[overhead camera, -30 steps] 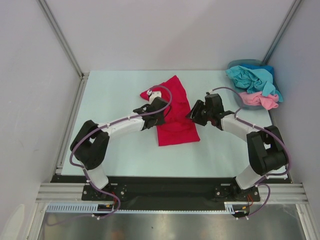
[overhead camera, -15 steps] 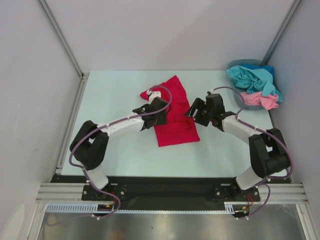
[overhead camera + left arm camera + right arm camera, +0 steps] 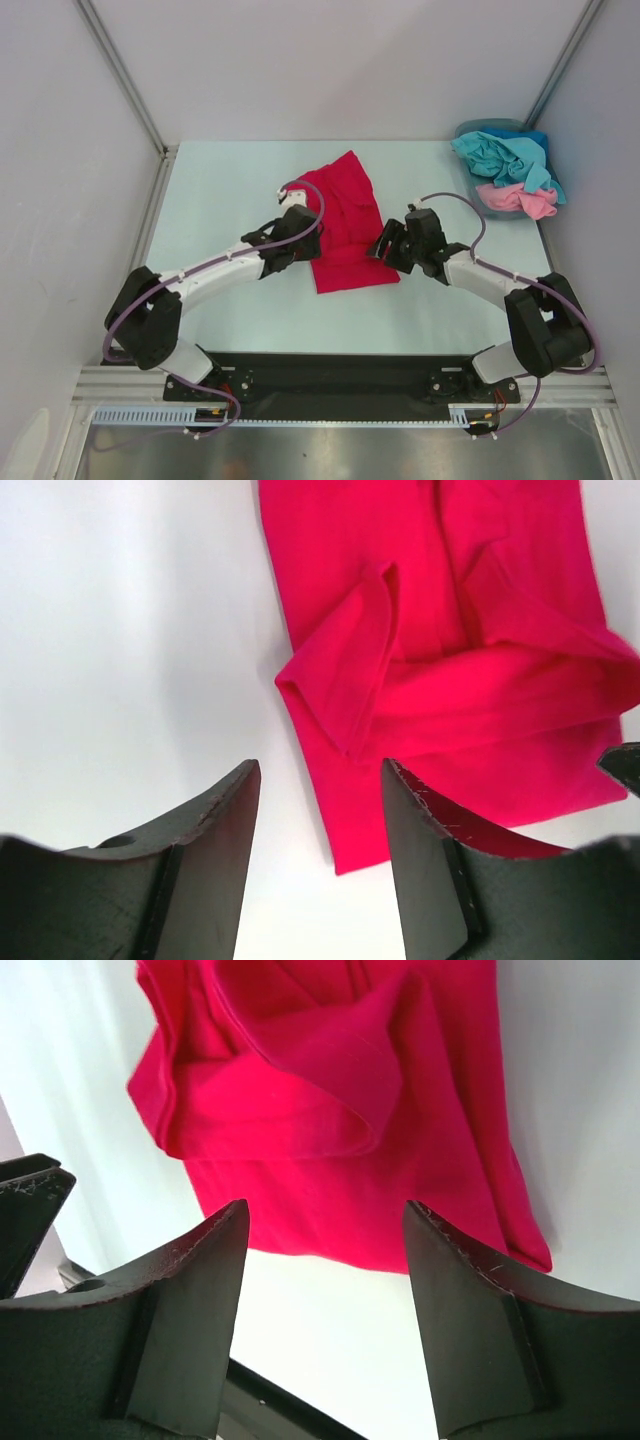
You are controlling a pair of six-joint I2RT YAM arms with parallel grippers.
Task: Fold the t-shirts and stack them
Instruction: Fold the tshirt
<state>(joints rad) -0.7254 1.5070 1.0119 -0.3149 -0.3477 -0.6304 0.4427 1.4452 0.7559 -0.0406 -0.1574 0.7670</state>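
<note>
Two pairs of fingers flank the crimson t-shirt [image 3: 345,225], which lies partly folded mid-way across the counter [image 3: 220,190]. The left fingers [image 3: 215,840] are at its left edge and the right fingers [image 3: 190,1290] at its right, both pairs spread apart, gripping nothing. A teal t-shirt [image 3: 505,155] and a pink t-shirt [image 3: 520,200] are heaped in the basket [image 3: 480,128] at the far right corner.

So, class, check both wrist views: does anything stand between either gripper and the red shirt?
Nothing visible does. The left gripper and right gripper are both open at the sides of the red shirt, with only its cloth and bare table beneath them. The basket of other shirts sits apart at the far right corner.
</note>
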